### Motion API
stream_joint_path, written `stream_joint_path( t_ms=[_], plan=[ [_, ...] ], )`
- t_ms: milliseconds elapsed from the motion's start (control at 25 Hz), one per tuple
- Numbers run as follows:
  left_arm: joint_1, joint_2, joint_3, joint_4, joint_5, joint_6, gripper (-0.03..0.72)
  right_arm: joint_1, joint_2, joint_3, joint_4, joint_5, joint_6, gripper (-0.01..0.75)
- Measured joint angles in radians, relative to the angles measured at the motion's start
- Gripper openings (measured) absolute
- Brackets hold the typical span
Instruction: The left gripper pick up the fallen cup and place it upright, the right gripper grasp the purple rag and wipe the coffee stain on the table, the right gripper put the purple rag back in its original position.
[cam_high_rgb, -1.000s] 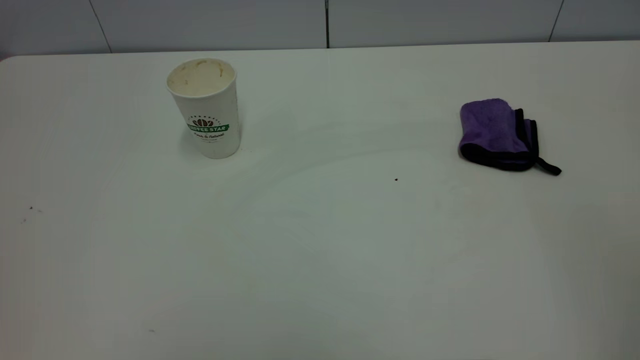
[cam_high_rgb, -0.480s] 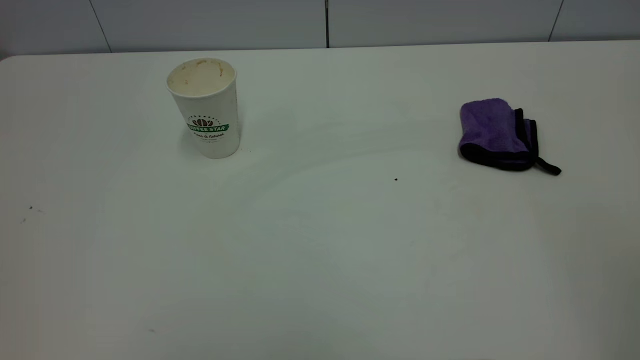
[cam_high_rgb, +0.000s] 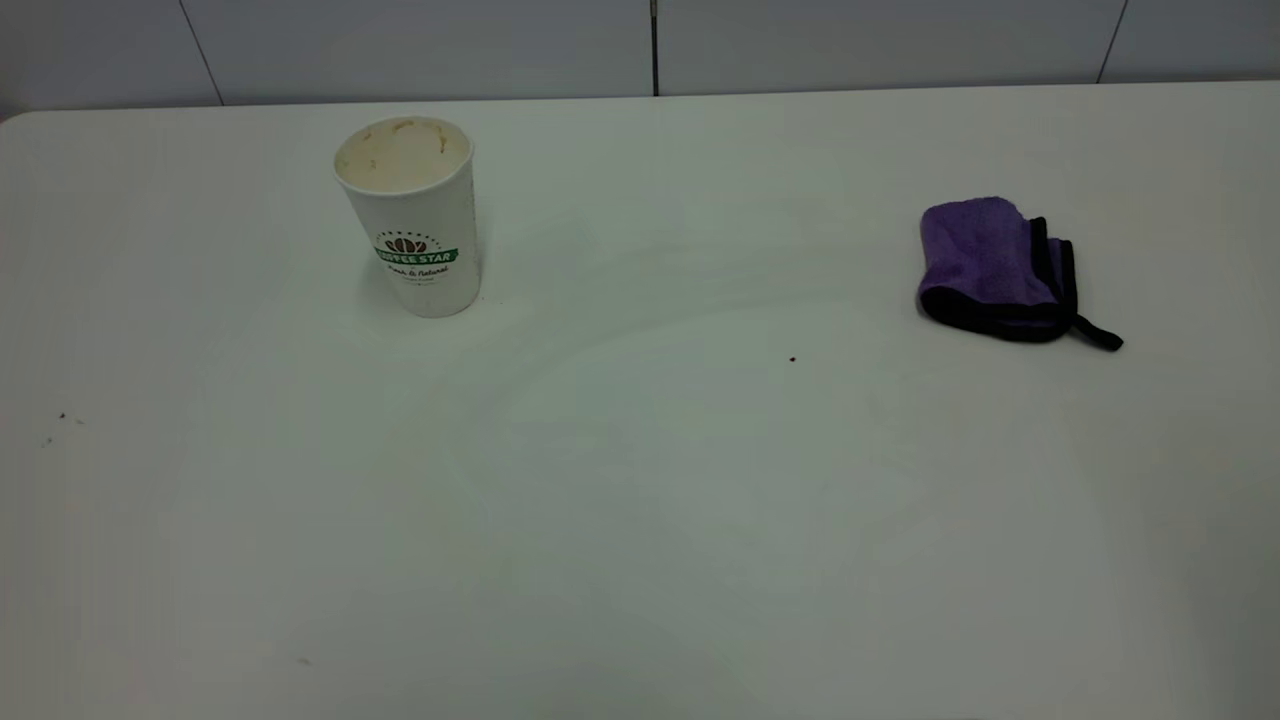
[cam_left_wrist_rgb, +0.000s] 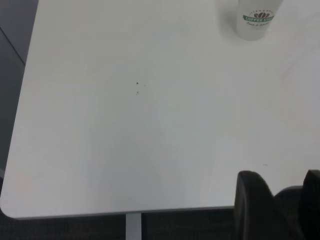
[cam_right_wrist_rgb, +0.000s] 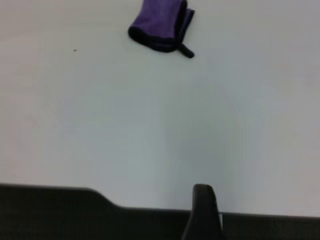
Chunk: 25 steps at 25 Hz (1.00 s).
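The cup (cam_high_rgb: 415, 220) stands upright on the table (cam_high_rgb: 640, 560) at the back left, its cream inside smeared; it also shows as the cup (cam_left_wrist_rgb: 256, 20) in the left wrist view. The purple rag (cam_high_rgb: 995, 268) lies folded at the right, its black loop tab pointing toward the near right, and appears as the purple rag (cam_right_wrist_rgb: 159, 25) in the right wrist view. The coffee stain is out of view. My left gripper (cam_left_wrist_rgb: 281, 174) hangs over the table's near left edge, open and holding nothing. My right gripper (cam_right_wrist_rgb: 202, 207) sits at the near edge, far from the rag.
A tiny dark speck (cam_high_rgb: 792, 358) lies mid-table, and a few more specks (cam_high_rgb: 62, 416) sit near the left side. A grey wall runs behind the table. The rounded near-left corner of the table (cam_left_wrist_rgb: 15, 212) shows in the left wrist view.
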<state>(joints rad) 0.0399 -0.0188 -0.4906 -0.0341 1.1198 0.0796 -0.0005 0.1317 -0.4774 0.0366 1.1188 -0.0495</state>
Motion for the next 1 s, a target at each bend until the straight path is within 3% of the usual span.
stream_joint_path(
  t_ms=[160,1000],
  plan=[
    [0.000,0.000,0.000,0.000,0.000,0.000,0.254,-0.058,-0.074,0.000,0.000,0.000,0.002,0.612],
    [0.000,0.000,0.000,0.000,0.000,0.000,0.254,-0.060,-0.148,0.000,0.000,0.001,0.002,0.592]
  ],
)
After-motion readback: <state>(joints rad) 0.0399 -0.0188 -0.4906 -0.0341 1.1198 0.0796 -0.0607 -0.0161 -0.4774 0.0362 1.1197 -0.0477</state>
